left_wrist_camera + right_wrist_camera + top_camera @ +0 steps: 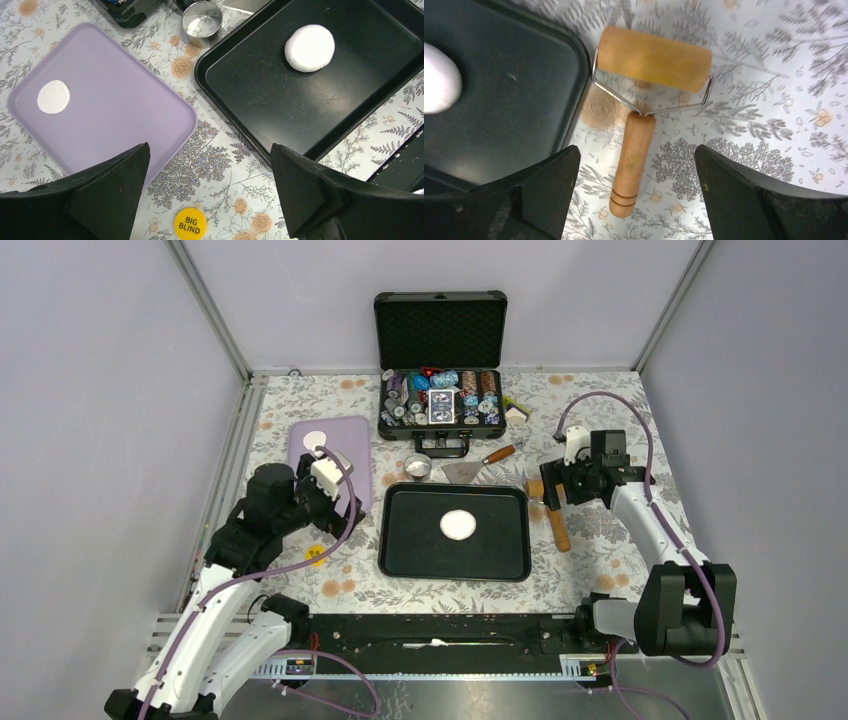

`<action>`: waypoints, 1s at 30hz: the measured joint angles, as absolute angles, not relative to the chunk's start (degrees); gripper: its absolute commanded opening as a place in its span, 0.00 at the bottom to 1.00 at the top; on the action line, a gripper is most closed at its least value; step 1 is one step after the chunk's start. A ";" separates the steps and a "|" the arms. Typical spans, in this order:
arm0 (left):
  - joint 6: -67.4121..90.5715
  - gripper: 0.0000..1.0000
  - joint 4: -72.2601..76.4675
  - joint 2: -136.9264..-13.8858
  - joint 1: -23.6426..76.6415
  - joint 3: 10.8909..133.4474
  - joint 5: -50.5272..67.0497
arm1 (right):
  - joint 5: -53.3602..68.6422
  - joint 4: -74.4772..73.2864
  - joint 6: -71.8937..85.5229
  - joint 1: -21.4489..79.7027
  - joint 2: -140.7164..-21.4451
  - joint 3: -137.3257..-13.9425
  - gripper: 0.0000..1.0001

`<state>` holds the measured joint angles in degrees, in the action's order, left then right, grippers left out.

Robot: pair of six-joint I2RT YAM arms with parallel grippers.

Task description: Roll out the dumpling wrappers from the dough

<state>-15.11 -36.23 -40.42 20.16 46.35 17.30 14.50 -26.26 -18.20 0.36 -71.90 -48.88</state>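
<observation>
The dough [458, 524] is a round white pat lying in the black tray [500, 560]; it also shows in the left wrist view [309, 48] and at the left edge of the right wrist view [436, 82]. One dumpling wrapper [316, 439], a small thin white disc, lies on the purple tray [345, 455], and shows in the left wrist view [53, 96]. My left gripper [345, 508] [210, 150] is open and empty above the cloth between the two trays. My right gripper [553, 483] [636, 152] is open above the handle of the wooden roller [654, 57], not touching it.
A steel ring cutter [417, 467] [201, 22] and a scraper [470, 470] lie behind the black tray. An open case of poker chips [440, 400] stands at the back. A yellow BIG BLIND button [190, 223] lies on the floral cloth.
</observation>
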 measured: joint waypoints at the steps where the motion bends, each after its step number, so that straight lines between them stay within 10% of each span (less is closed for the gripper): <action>1: -15.11 0.99 -36.23 -40.25 20.12 46.33 17.32 | 14.37 -26.24 -19.03 0.36 -72.27 -48.31 0.91; 14: -15.11 0.99 -35.92 -39.88 17.65 46.33 19.22 | 14.15 -26.44 -28.18 0.36 -82.15 -43.20 0.73; 24: -15.16 0.99 -36.23 -44.36 17.65 47.62 20.32 | 8.12 -21.89 -29.15 0.21 -85.21 -43.24 0.00; 30: -15.70 0.99 -37.93 -52.64 18.24 60.95 20.69 | -1.04 -22.46 -31.59 0.30 -80.71 -43.29 0.00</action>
